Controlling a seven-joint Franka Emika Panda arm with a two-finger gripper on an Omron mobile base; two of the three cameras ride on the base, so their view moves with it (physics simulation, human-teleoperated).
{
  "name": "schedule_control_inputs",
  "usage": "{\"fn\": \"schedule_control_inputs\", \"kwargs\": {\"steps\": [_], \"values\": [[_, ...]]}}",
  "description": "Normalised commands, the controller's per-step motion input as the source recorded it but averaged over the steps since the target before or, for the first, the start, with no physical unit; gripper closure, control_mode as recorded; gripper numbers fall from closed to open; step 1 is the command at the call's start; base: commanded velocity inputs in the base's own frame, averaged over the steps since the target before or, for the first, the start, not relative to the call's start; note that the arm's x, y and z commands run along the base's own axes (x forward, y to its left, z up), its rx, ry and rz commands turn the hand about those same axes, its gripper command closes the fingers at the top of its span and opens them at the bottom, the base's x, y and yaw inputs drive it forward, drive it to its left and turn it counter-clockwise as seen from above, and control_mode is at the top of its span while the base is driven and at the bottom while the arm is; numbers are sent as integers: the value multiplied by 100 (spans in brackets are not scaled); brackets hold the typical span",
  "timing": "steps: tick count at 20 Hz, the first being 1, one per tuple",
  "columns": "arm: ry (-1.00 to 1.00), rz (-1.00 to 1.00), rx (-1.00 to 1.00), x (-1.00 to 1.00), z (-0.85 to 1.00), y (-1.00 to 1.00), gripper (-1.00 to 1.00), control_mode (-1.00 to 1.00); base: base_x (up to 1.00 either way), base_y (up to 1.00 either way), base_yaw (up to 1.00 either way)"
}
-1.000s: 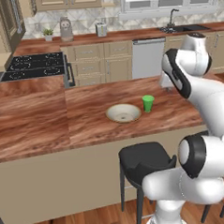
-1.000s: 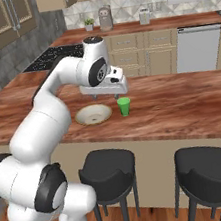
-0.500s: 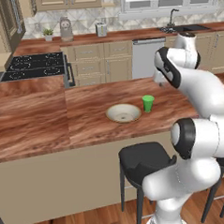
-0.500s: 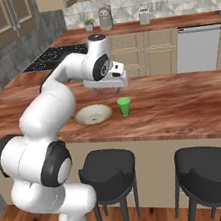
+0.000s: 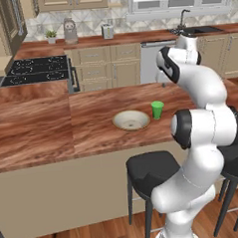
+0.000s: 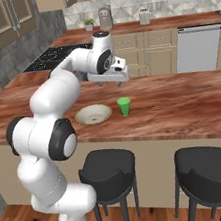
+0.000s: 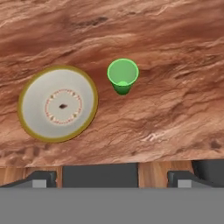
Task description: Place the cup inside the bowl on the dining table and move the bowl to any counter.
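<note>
The small green cup [image 7: 123, 75] stands upright on the wood-grain dining table [image 7: 153, 35], a little to the right of the wide cream bowl [image 7: 57, 103] with its tan rim. The two do not touch. My gripper [image 7: 111, 177] hangs open above the table and looks straight down, with nothing between its fingers. From the right base, the gripper [image 6: 110, 77] is above and just in front of the cup [image 6: 124, 106] and the bowl [image 6: 93, 114]. From the left base, the cup [image 5: 157, 109] and bowl [image 5: 131, 120] sit near the table's front edge, below my hand [image 5: 163, 81].
Black stools [image 6: 108, 166] [image 6: 210, 170] stand under the table's near edge. The wall counter [image 5: 126, 38] runs behind, with a sink [image 5: 200, 30], canisters and a small plant. A black stove [image 5: 36, 71] sits at the left.
The arm's elbow has swung round and the hand has shifted slightly over the table. The jaws stayed open. Cup and bowl have not moved.
</note>
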Motion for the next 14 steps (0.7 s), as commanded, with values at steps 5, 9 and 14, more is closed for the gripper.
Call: {"fn": "schedule_control_inputs", "kwargs": {"steps": [5, 9, 14], "values": [[-1, 0, 10, 47, -24, -11, -100, -100, 0, 0, 0], [-2, 0, 11, 37, -26, -12, -100, -100, 0, 0, 0], [0, 0, 3, 30, -15, -14, -100, -100, 0, 0, 0]]}}
